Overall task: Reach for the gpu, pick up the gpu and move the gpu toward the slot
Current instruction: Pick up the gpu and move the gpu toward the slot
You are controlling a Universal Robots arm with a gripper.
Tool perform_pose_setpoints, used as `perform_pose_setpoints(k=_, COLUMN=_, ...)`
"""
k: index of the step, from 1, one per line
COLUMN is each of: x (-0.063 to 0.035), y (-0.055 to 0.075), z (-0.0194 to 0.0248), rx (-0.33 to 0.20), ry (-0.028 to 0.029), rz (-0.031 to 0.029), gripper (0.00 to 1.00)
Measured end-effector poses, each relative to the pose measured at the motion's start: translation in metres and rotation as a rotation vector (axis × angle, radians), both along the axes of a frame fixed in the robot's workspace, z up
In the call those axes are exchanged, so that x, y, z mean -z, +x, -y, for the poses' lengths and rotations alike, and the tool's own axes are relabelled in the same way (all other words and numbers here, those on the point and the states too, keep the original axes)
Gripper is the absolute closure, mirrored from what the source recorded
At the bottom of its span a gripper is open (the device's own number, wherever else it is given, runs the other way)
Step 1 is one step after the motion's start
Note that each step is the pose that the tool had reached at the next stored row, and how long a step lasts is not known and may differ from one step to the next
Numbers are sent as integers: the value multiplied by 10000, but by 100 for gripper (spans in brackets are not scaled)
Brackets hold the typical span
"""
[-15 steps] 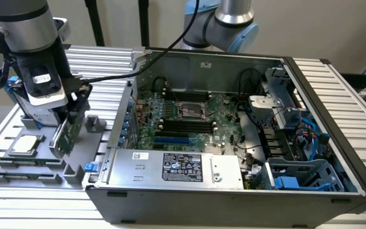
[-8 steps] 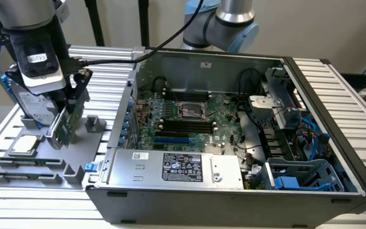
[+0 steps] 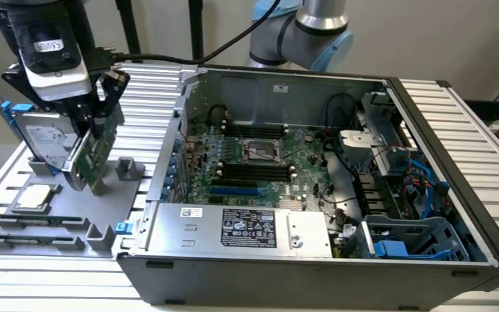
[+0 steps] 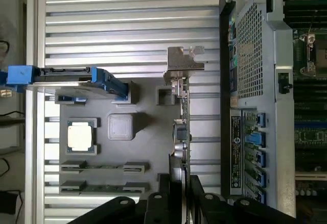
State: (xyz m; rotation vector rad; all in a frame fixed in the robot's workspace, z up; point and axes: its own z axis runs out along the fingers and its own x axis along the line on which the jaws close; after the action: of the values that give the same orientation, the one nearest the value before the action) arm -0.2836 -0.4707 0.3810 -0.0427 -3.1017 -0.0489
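**GPU gripped above the parts tray**

The tool [image 3: 93, 140] is clamped on the gpu [image 3: 96, 159], its two black fingers [image 4: 164, 203] closed against both faces of the thin green card. In the exterior view the card hangs on edge — slightly tilted — over the grey tray [image 3: 137, 201] at that view's left, beside the open case [image 3: 319, 260]. Whether the card's lower edge touches the tray cannot be told.

In the wrist view the gpu [image 4: 181, 132] is seen edge-on, with its silver bracket [image 4: 181, 63] at the end away from the tool [image 4: 176, 203]. A small grey holder block [image 4: 164, 95] on the tray [image 4: 148, 147] sits just beside the card near the bracket.

Other items on the tray:
- A hard drive [image 3: 49, 140] with blue rails stands upright in its holder, just beside the gpu on the side away from the case; in the wrist view it appears as a silver slab with blue ends [image 4: 71, 78].
- A square silver chip [image 3: 34, 197] lies flat in its seat, near the drive.
- Two memory sticks [image 3: 41, 222] lie in holders at the tray's near end.

The tray and case rest on a ribbed aluminium table [image 3: 50, 276]. Inside the case the motherboard [image 3: 258, 162] lies exposed — well apart from the gpu — with the power supply [image 3: 241, 227] along the near wall.
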Motion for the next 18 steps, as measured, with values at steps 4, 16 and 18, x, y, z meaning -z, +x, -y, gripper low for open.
perform_pose_setpoints(k=4, x=-180, y=139, z=3, rx=-27, ry=29, rz=-14, gripper=74)
perform_pose_setpoints(k=16, x=-643, y=651, z=9, rx=-70, ry=118, rz=-108, gripper=74)
perform_pose_setpoints(k=18, x=-664, y=741, z=9, rx=-69, ry=120, rz=-139, gripper=74)
